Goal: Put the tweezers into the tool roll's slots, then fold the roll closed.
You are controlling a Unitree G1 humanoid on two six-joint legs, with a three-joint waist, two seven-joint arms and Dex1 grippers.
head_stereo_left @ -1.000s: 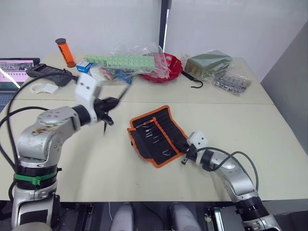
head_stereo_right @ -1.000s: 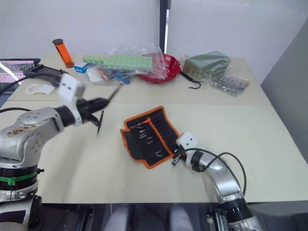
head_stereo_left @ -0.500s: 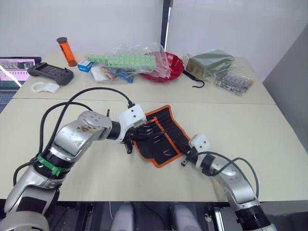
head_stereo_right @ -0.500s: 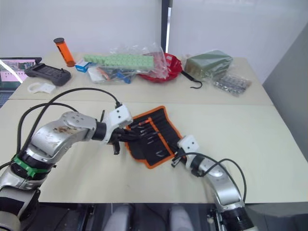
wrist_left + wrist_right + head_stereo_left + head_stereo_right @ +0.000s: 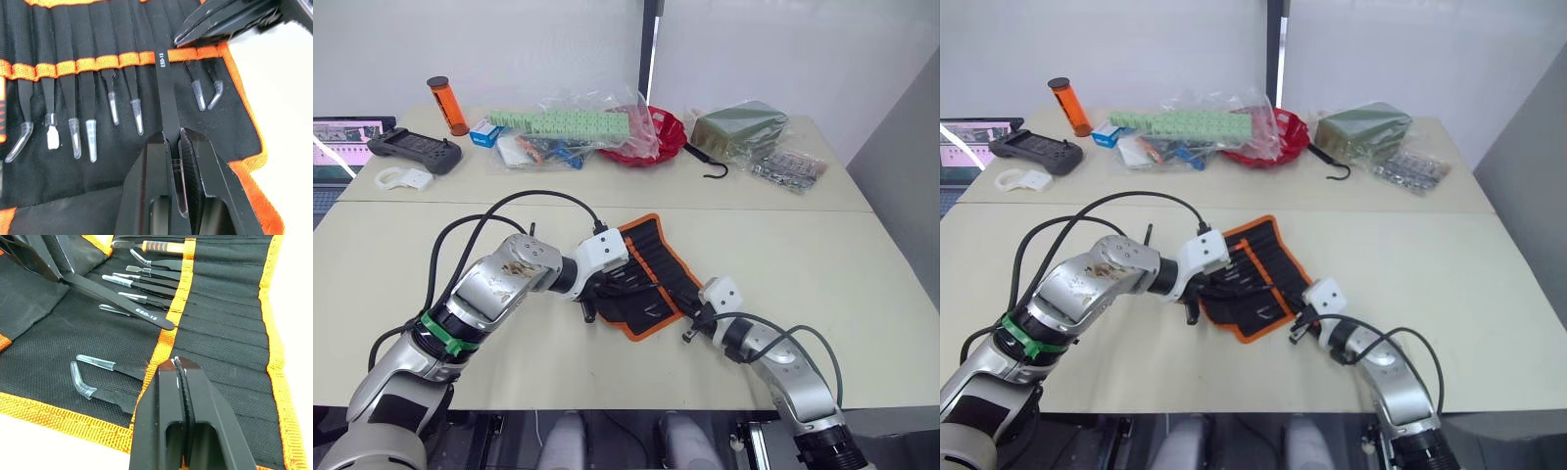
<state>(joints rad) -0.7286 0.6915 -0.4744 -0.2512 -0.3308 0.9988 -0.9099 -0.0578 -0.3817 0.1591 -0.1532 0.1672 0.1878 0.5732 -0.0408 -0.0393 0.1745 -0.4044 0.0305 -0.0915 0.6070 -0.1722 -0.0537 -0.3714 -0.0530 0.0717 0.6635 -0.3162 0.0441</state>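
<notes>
Beige worktop (image 5: pixel 460 235) carries the open tool roll (image 5: pixel 651 257). The left gripper (image 5: pixel 173 147) has its jaws clenched on one of the tweezers (image 5: pixel 165 93), its far end at the orange-trimmed slots (image 5: pixel 102 62). The right gripper (image 5: pixel 180 377), jaws pressed together, rests on the roll's trim. The wrist views show the capped tips of the other tweezers.

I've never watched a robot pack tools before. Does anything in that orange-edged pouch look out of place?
One black tweezer isn't tucked in like its neighbours: it lies across the orange slot band of the tool roll, clamped in the left gripper, its end just reaching the slot. The other tools sit in their slots.
</notes>
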